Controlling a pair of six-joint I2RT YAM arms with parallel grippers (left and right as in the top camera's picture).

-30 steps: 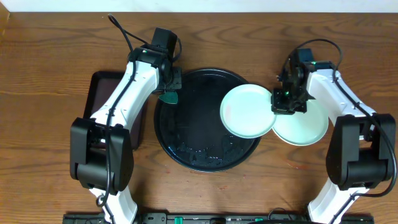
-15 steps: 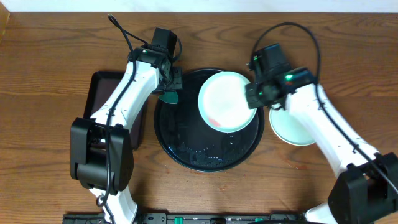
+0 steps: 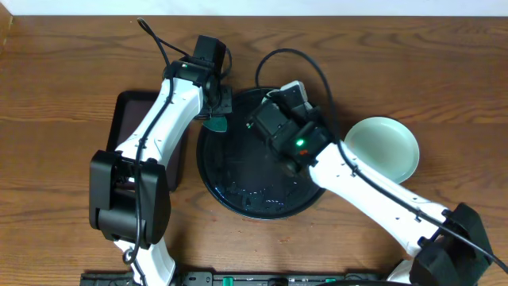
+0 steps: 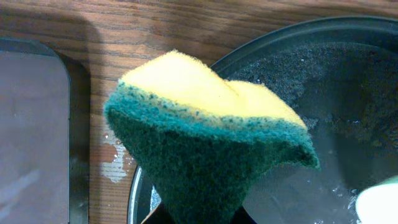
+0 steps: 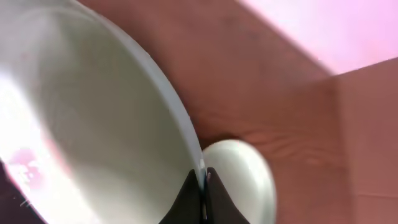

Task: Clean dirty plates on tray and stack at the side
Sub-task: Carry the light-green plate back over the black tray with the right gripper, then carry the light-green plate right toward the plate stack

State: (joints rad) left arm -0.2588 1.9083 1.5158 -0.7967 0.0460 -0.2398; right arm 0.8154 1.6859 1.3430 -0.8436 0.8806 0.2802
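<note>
A yellow-and-green sponge (image 4: pixel 205 143) hangs near a dark rectangular tray (image 3: pixel 127 111) on the wooden table (image 3: pixel 63 71).

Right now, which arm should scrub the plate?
Left. The left gripper holds the sponge by the black tray; the right gripper is clamped on the smeared plate.

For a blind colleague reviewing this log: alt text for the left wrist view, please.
A folded yellow-and-green sponge fills the middle, held over the left rim of the wet black tray. Wood table shows behind, with a grey rectangular tray at left.
</note>
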